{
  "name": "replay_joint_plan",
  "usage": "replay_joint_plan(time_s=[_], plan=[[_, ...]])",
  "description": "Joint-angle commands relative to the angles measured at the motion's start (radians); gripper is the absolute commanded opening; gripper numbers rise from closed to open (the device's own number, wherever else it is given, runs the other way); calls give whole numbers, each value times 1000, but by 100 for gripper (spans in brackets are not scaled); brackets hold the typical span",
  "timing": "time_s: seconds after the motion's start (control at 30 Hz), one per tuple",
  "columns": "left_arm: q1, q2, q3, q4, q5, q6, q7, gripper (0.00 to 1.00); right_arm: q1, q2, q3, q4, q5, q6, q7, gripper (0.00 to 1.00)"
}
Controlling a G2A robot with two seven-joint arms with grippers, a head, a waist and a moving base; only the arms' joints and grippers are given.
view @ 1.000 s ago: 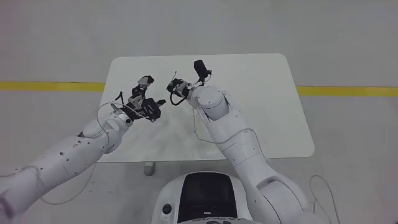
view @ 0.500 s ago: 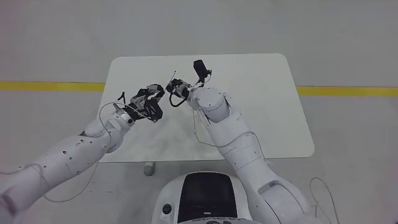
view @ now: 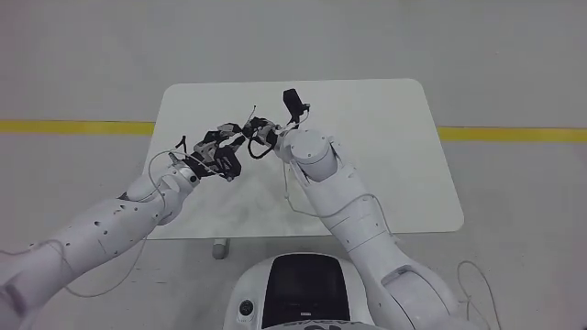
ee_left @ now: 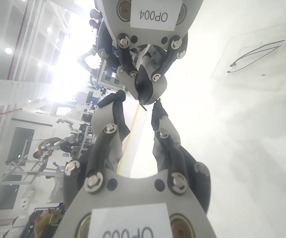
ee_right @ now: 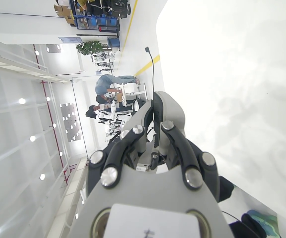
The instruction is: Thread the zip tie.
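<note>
My right gripper (ee_right: 153,98) is shut on a thin black zip tie (ee_right: 153,70), whose long end sticks out past the fingertips to a small head. In the top view the zip tie (view: 253,114) rises as a fine line from the right gripper (view: 249,131), held above the white table (view: 367,174). My left gripper (ee_left: 138,105) is open and faces the right gripper (ee_left: 144,95) tip to tip. A short black stub of the zip tie (ee_left: 143,106) pokes out between my left fingers. In the top view the left gripper (view: 232,139) sits right against the right one.
A clear sheet (ee_left: 234,58) lies on the table with two spare zip ties (ee_left: 254,55) on it. The table's far corner (ee_right: 159,18) and the floor's yellow line (view: 73,126) lie beyond. Bare tabletop surrounds both arms.
My left gripper has moved right, from a gap beside the right gripper to close against its fingertips. The right gripper has barely shifted and keeps its hold on the zip tie.
</note>
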Motion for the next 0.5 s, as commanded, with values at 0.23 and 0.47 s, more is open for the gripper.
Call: replay_joint_plan(time_s=[0.23,0.47], plan=[[-6,-2,3,5,0,4,-2,20,10,6,-13,20,15,2,0,0],[-8,-5,2,9,0,0,0,0,24,8,-18,41,30,2,-6,0]])
